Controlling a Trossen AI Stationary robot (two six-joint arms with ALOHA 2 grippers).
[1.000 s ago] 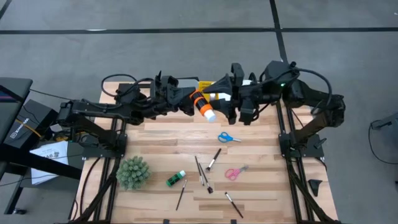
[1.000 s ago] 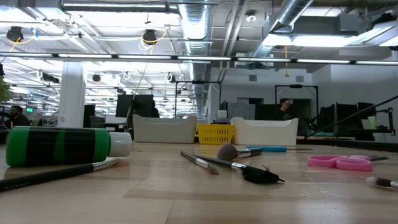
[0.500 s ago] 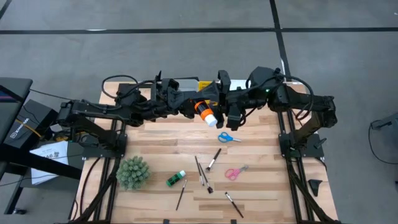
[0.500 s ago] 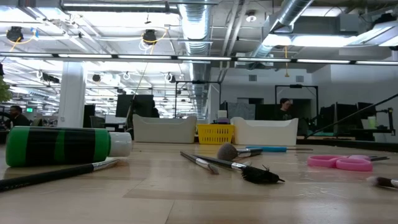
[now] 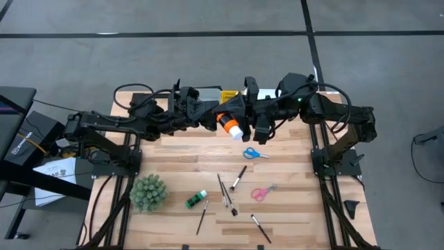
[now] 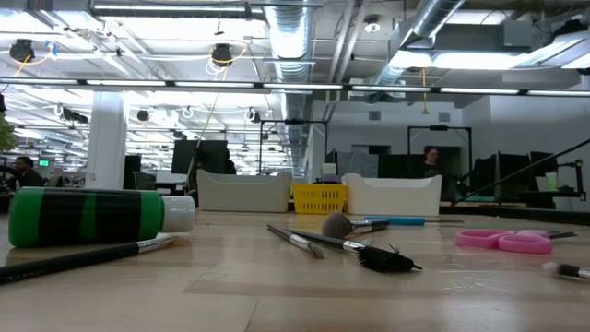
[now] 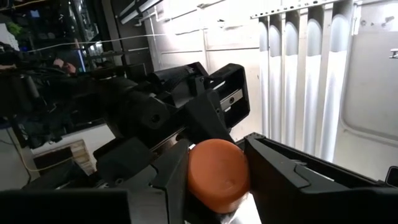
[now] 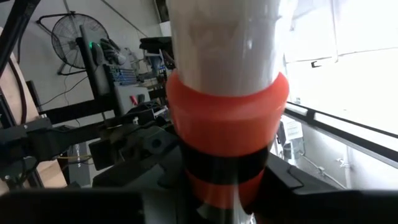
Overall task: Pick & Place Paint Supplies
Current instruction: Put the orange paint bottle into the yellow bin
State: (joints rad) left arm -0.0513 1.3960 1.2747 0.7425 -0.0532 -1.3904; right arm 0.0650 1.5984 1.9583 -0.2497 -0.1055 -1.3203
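While left gripper point(image 5: 214, 119) clamps cylindrical orange bottle point(image 5: 227, 123), right gripper point(image 5: 244, 123) closed around its body.

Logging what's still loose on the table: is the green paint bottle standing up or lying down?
Lying down. The green paint bottle rests on its side on the table, white cap pointing sideways, beside a brush.

Two paint bottles are in sight: an orange paint bottle point(image 5: 229, 123) held above the counter's far edge and a green paint bottle point(image 5: 195, 200) lying near the near edge. There are two pairs of scissors, the blue scissors point(image 5: 255, 153) and the pink scissors point(image 5: 262, 192). About five brushes point(image 5: 238, 178) lie scattered mid-counter. One plant ball point(image 5: 148, 192) sits near the left edge. Three trays point(image 6: 319, 197) line the far edge.
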